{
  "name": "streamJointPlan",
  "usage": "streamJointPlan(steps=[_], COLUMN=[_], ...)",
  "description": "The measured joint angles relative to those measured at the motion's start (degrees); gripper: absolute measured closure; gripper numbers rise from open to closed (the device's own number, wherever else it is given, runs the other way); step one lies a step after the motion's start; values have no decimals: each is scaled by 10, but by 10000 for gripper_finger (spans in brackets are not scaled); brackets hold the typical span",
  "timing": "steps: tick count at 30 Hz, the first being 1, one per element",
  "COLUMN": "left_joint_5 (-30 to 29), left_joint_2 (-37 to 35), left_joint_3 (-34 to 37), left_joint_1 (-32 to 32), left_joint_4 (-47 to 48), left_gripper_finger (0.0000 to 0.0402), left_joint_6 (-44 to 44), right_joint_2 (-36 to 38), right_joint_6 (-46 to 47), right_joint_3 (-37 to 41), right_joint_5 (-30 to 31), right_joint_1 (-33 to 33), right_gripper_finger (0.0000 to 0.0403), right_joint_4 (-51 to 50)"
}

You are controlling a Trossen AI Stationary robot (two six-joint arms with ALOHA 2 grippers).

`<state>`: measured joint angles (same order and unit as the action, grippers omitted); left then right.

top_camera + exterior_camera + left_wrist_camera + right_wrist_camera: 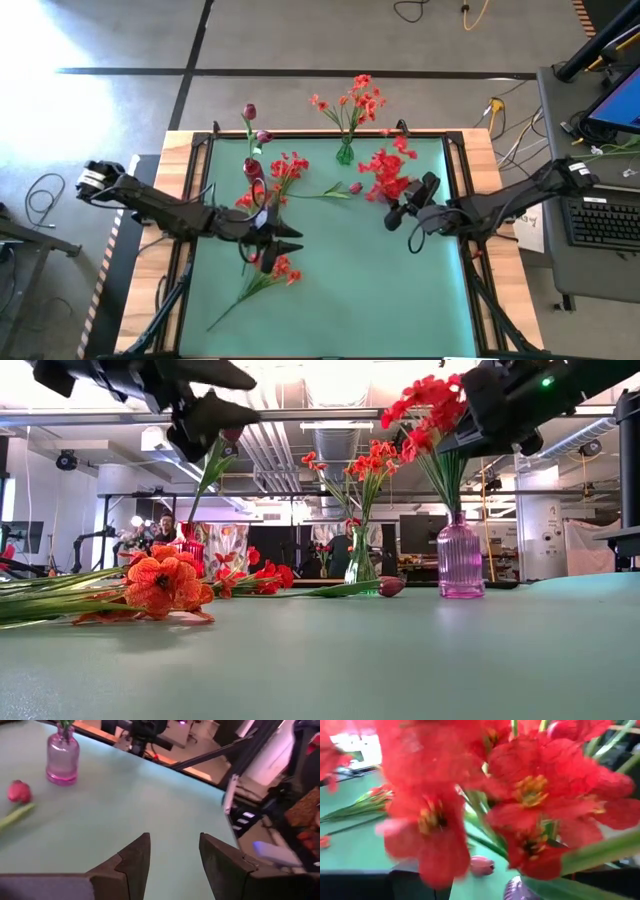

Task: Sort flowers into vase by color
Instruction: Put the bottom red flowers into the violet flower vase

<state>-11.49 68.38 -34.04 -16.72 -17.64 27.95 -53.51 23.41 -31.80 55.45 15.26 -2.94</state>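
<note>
Two arms over one green mat (pixel 330 290), listed left to right. Left gripper (pixel 285 240): fingers (pixel 132 862) parted, nothing between them, above an orange-red spray (pixel 270 272) lying flat on the mat. Behind it, a vase with dark magenta buds (pixel 250 115). Centre back: green glass vase (pixel 345 153) holding orange-red sprays (pixel 352 102); one loose magenta bud (pixel 354 187) lying nearby (stem flat). Right: pink vase (pixel 460 557) holding bright red clusters (pixel 388 170). Right gripper (pixel 408 205): just beside those blooms, jaws part open.
</note>
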Motion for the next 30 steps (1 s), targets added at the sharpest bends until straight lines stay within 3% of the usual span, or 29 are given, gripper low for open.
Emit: streamJointPlan(steps=[7,17,24,30], left_joint_5=[0,0,0,-2], left_joint_2=[0,0,0,0], left_joint_3=[-36,-146,-154,-151], left_joint_1=[-33,-46,-49,-49], left_joint_4=[36,263,282,283], left_gripper_finger=[243,243,243,243], left_joint_6=[14,-14,-18,-18], right_joint_2=[9,20,55,70], right_joint_6=[2,14,99,113], right_joint_3=[0,0,0,0], right_joint_5=[-18,11,6,-2], right_joint_1=[16,16,16,16], right_gripper_finger=[197,197,197,197], right_joint_4=[-2,-20,-114,-125])
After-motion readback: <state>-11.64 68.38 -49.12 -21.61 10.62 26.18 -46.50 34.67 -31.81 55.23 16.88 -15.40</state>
